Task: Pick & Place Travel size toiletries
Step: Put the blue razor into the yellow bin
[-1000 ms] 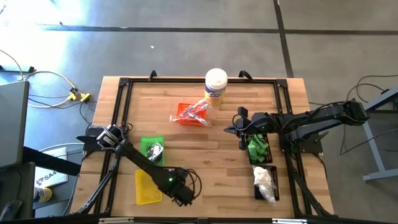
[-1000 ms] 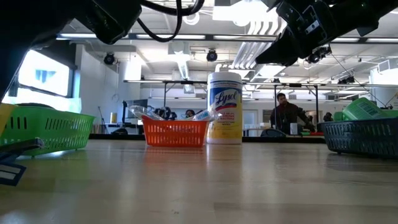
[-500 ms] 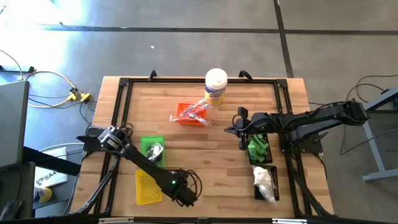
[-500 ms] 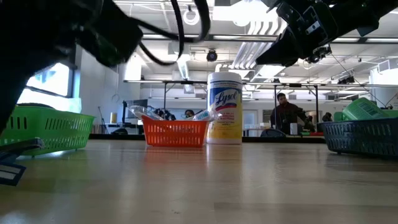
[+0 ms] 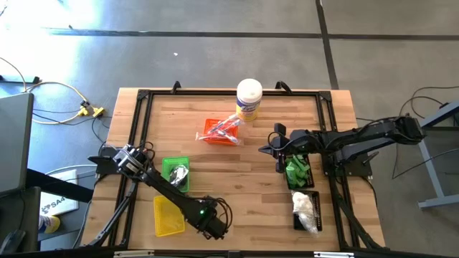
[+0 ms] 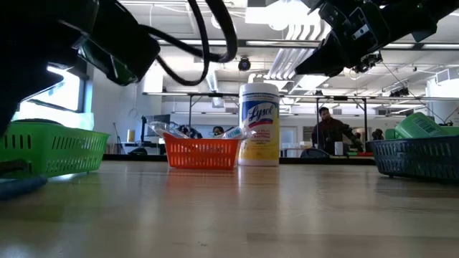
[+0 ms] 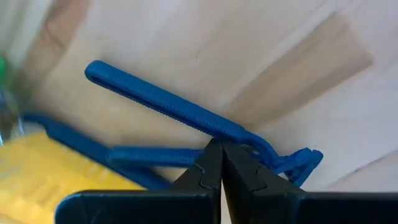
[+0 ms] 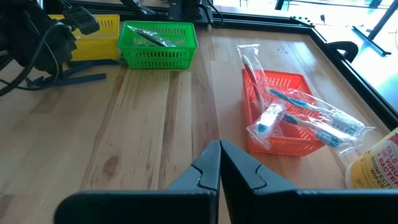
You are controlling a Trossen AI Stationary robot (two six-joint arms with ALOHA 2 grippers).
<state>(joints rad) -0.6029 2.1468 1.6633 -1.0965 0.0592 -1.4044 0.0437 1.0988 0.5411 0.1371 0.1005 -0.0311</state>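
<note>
High view: the left gripper [image 5: 209,226] sits low at the table's near edge beside the yellow tray [image 5: 168,215]; the right gripper [image 5: 276,145] hovers by the black tray of green bottles [image 5: 297,172], fingers together, empty. Left wrist view: pinched-shut fingers just above a blue razor [image 7: 186,115] lying on the wood. Right wrist view: bagged toothbrushes [image 8: 298,118] in the orange tray [image 8: 283,134].

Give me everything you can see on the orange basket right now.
The orange basket is a small rectangular plastic tray with slatted sides, standing upright on the wooden table beside the white Lysol canister. Clear-wrapped toothbrush kits lie across it, sticking out past its rim. Neither gripper touches it.
</note>
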